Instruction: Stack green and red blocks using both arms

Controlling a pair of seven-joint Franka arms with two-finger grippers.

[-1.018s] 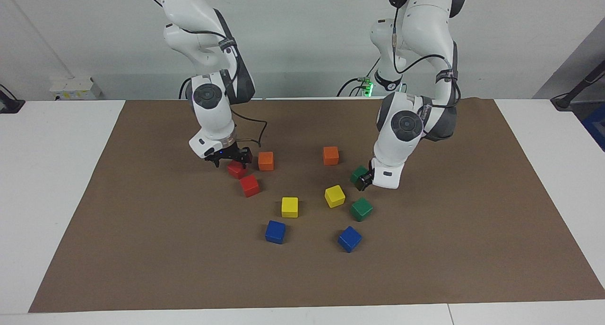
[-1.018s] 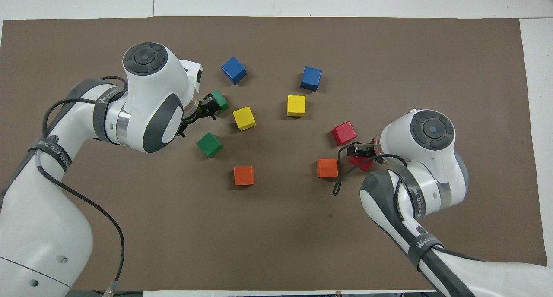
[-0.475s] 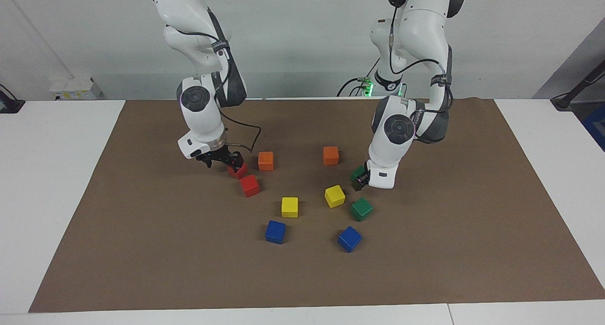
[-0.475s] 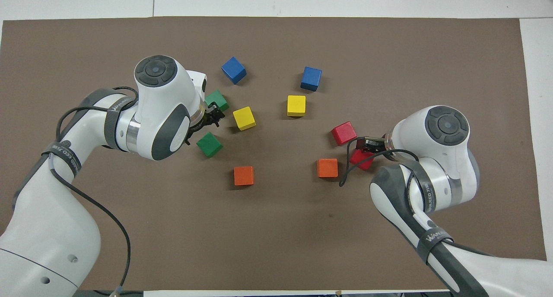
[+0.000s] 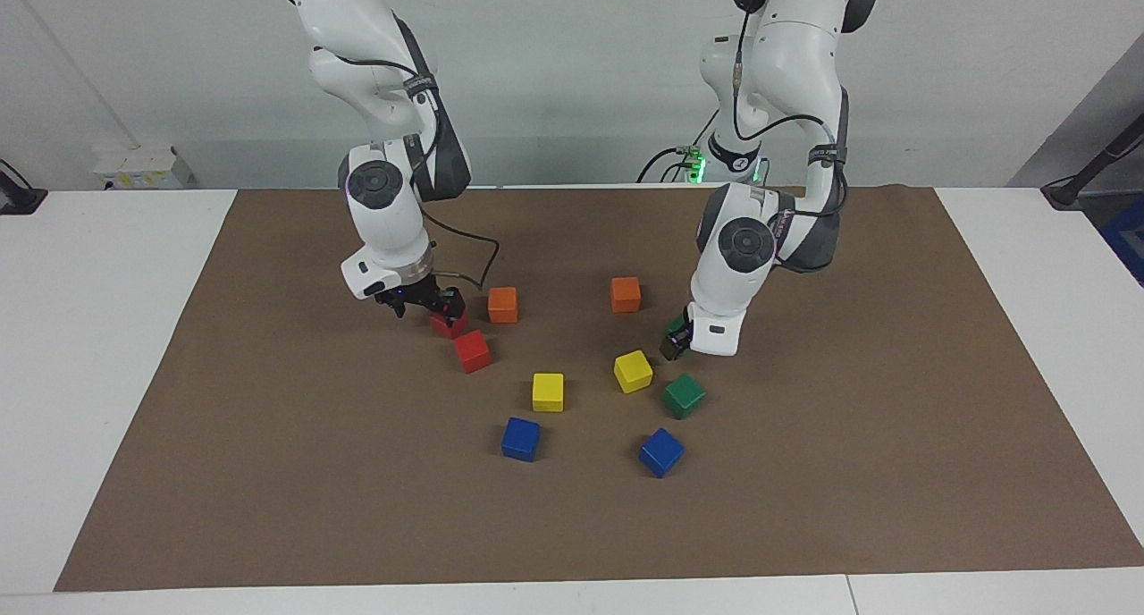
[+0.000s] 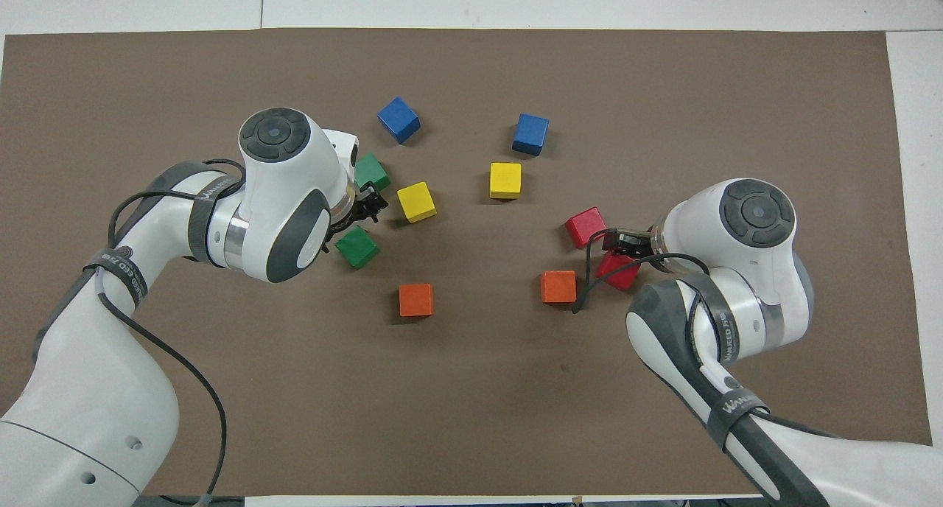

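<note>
Two red blocks lie toward the right arm's end: one (image 5: 450, 325) (image 6: 620, 271) nearer to the robots, the other (image 5: 472, 350) (image 6: 586, 225) farther. My right gripper (image 5: 427, 306) (image 6: 623, 242) hangs open just over the nearer red block, holding nothing. Two green blocks lie toward the left arm's end: the nearer (image 6: 358, 246) is mostly hidden in the facing view, the farther (image 5: 684, 395) (image 6: 370, 172) shows fully. My left gripper (image 5: 673, 345) (image 6: 368, 205) hangs low between them, close to the nearer one, open and empty.
On the brown mat (image 5: 804, 508) also lie two orange cubes (image 5: 502, 304) (image 5: 626, 294), two yellow cubes (image 5: 548, 391) (image 5: 633, 371) and two blue cubes (image 5: 520, 438) (image 5: 661, 451). A yellow cube sits beside the left gripper. A black cable (image 5: 465, 275) loops off the right wrist.
The left gripper has slid from the farther green block toward the nearer one. The right wrist has turned and shifted slightly over the nearer red block. No block has moved.
</note>
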